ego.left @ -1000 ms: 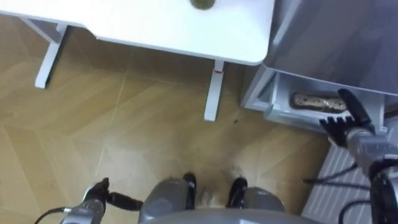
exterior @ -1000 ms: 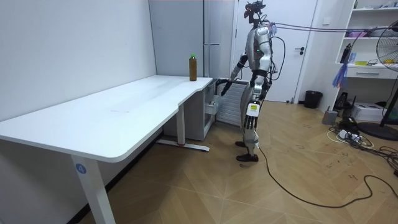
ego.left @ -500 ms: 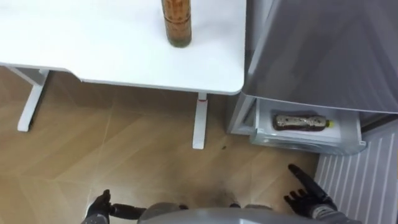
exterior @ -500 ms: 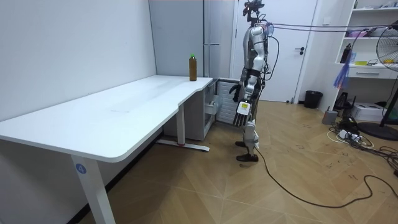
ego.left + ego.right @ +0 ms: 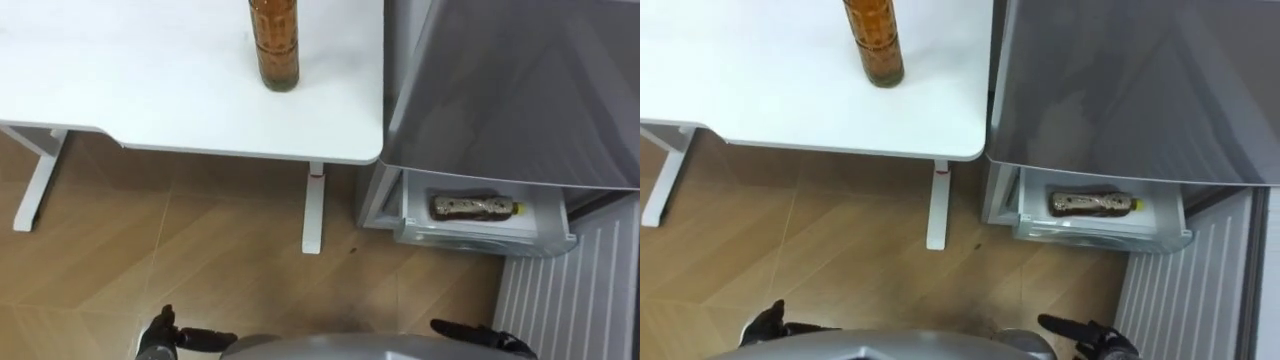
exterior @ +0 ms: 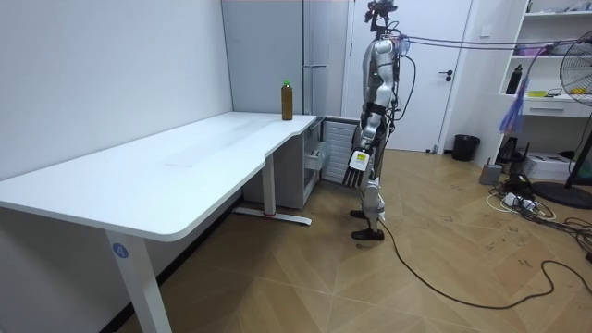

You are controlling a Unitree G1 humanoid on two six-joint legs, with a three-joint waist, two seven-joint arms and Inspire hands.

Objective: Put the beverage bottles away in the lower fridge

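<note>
Wooden floor (image 5: 200,250) runs under a white desk (image 5: 120,90) and a grey fridge (image 5: 520,90). The lying bottle (image 5: 470,207) rests on its side in the open lower drawer (image 5: 480,240), ahead of my right hand (image 5: 480,333), whose fingers reach out straight. The standing bottle (image 5: 273,45) is on the desk, well ahead of my left hand (image 5: 158,333); I cannot tell its grip. The labels are unreadable.

robot stands upright before the tall grey fridge (image 6: 277,55), beside the long white desk's (image 6: 166,176) far end, where a green-capped brown bottle (image 6: 287,100) stands.
</note>
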